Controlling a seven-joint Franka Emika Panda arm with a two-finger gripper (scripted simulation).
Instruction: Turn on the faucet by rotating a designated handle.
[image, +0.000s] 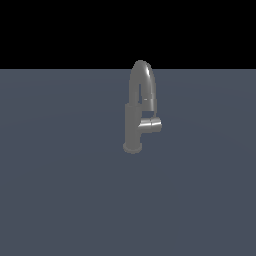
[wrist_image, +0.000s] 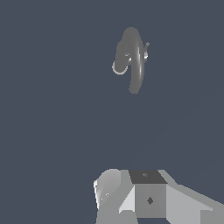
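The faucet (image: 133, 125) is dull grey and stands upright on a flat blue-grey surface, with its arched spout (image: 145, 75) on top. The handle (image: 151, 125) is a short, lighter grey cylinder. It juts level from the body toward the exterior view's right, below the spout's end. The wrist view sees the faucet (wrist_image: 131, 57) from above and some way off; I cannot pick out the handle there. Grey blocky parts of my gripper (wrist_image: 148, 197) show at that view's edge, far from the faucet and touching nothing. Its jaws are not clear. The arm is absent from the exterior view.
The blue-grey surface (image: 60, 200) stretches all around the faucet to a black background at the back. Nothing else shows in either view.
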